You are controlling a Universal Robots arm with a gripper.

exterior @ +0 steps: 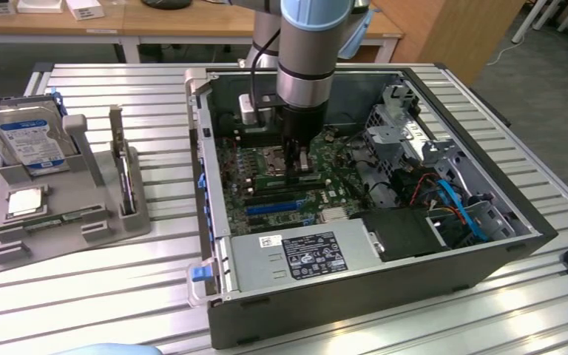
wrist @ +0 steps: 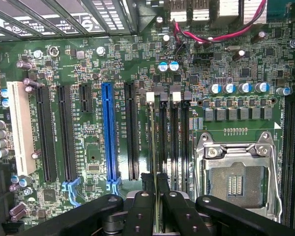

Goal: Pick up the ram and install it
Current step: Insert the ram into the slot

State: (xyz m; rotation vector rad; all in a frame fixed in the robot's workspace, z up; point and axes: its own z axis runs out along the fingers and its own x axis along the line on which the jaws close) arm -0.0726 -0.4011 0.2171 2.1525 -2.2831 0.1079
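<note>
Bench [exterior: 86, 296] bears an open computer case [exterior: 521, 237], inside which the fingers [wrist: 146, 187] pinch the ram [wrist: 153, 132] edge-on at a memory slot, seating apparently unfinished.

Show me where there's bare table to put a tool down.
Free: the table slats on the camera side of the grey tray, across to the case; also the slats on the exterior view's right of the case. Crowded: the tray, the narrow strip between tray and case, and inside the case under the gripper.
</note>
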